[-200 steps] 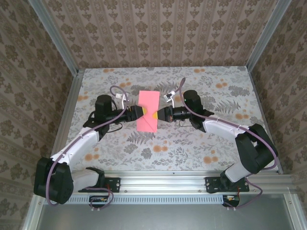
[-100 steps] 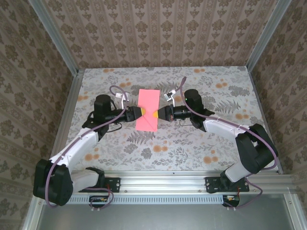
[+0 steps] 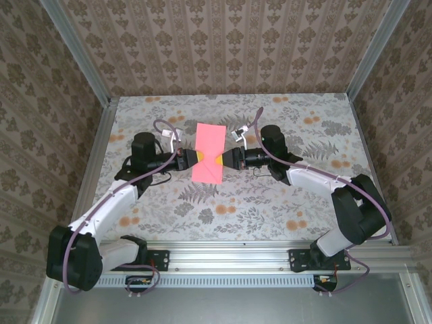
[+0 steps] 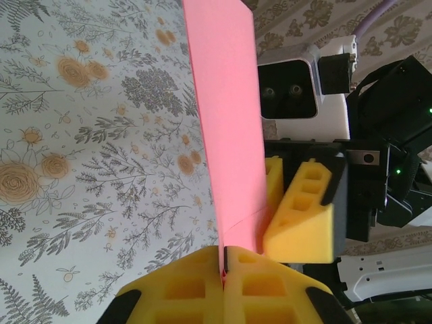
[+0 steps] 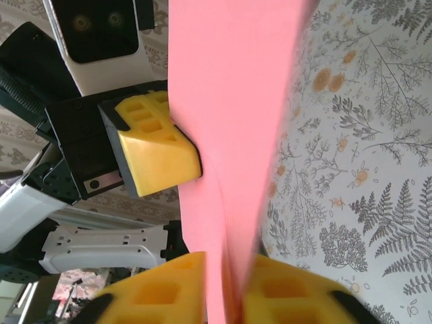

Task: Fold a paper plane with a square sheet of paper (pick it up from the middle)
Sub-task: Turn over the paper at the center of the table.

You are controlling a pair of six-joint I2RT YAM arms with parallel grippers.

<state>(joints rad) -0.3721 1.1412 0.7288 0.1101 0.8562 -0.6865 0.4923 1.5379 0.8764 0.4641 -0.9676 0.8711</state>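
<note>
Paper (image 3: 210, 147) (above flowered table (image 3: 270, 206)) sits pinched in left gripper (image 3: 196, 156), jaws shut; right gripper (image 3: 221, 160) straddles it, jaws narrowly parted.

Table (image 3: 283, 202) under a pale cloth printed with grey ferns and orange flowers (image 3: 295, 224). On three sides, walls (image 3: 223, 47) papered in brown damask stripes. Aluminium posts (image 3: 76, 54) slanting up from the far corners; a slotted metal rail (image 3: 229, 278) along the near edge.

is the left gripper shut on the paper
Yes, in the left wrist view the left gripper is closed tight, with the edge of the paper pinched in its seam.
</note>
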